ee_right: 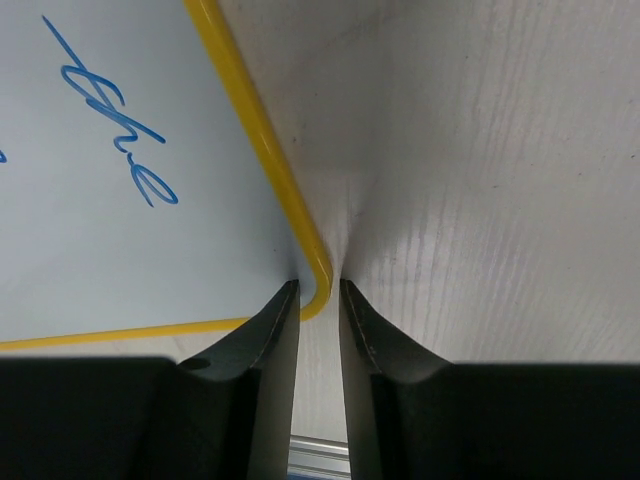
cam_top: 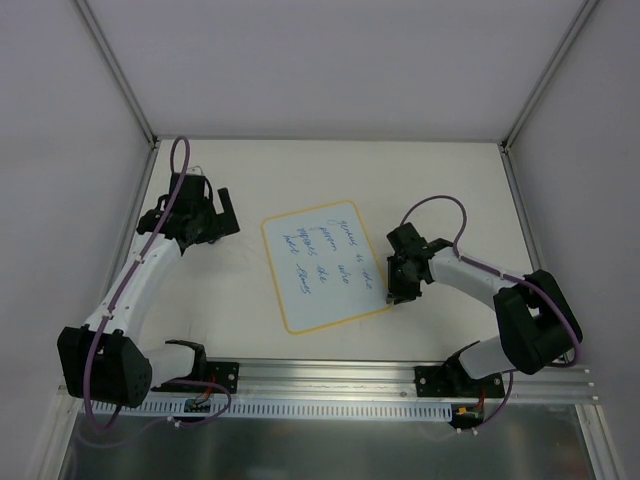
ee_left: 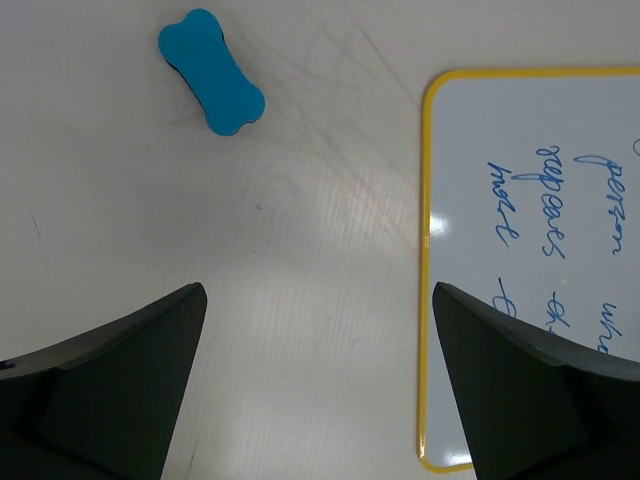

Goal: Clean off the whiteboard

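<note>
The whiteboard (cam_top: pixel 322 262) lies tilted in the middle of the table, pale with a yellow border and several lines of blue handwriting. My right gripper (cam_top: pixel 393 297) is at its near right corner. In the right wrist view the fingers (ee_right: pixel 270 340) are closed to a narrow gap astride the yellow corner (ee_right: pixel 318 268), and the gripper (ee_right: pixel 318 285) is still closing on the board's edge. My left gripper (cam_top: pixel 218 215) hovers left of the board, open and empty (ee_left: pixel 318 292). A blue bone-shaped eraser (ee_left: pixel 211 72) lies on the table ahead of it. The whiteboard's left edge (ee_left: pixel 430 250) runs beside the left gripper's right finger.
White enclosure walls stand at the back and both sides of the table (cam_top: pixel 300 170). An aluminium rail (cam_top: pixel 330 375) with the arm bases runs along the near edge. The eraser is hidden by the left arm in the top view.
</note>
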Robot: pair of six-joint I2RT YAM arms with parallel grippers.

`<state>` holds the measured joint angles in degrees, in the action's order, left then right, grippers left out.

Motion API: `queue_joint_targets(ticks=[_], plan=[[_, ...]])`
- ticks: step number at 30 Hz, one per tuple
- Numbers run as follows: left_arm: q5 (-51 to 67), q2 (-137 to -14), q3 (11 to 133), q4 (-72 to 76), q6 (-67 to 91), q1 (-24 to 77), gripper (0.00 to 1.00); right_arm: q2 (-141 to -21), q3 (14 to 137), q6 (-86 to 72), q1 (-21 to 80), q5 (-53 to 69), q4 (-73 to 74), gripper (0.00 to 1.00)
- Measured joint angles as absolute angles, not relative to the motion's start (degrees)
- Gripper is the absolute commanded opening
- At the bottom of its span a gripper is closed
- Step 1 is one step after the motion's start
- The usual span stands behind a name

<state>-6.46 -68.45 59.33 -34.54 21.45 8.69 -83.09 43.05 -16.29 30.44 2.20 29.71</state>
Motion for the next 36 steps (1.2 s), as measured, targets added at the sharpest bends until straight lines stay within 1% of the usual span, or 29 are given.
queue_joint_targets(ticks=[7,15,21,33,36], plan=[[-6.5,-70.1,59.5,-34.5,21.5,8.7,0.99,-83.2,43.2,-17.0,29.6,1.0,29.4,0.20],[-7.0,-72.9,59.9,-34.4,21.6,8.7,0.99,-86.7,47.2,-13.9,22.9,-1.9,29.5,0.20],[-8.1,-77.8,62.3,-33.8,22.2,8.7,0.99,-89.8,50.2,-11.0,21.5,-2.1,28.5,0.19],[-13.7,-87.5,65.7,-29.9,25.3,6.8,0.99,-89.8,50.1,-9.8,20.7,-1.1,27.2,0.11],[-15.6,-91.4,67.7,-29.0,27.2,5.3,0.96,-89.5,49.8,-9.8,20.6,-1.1,26.9,0.08]])
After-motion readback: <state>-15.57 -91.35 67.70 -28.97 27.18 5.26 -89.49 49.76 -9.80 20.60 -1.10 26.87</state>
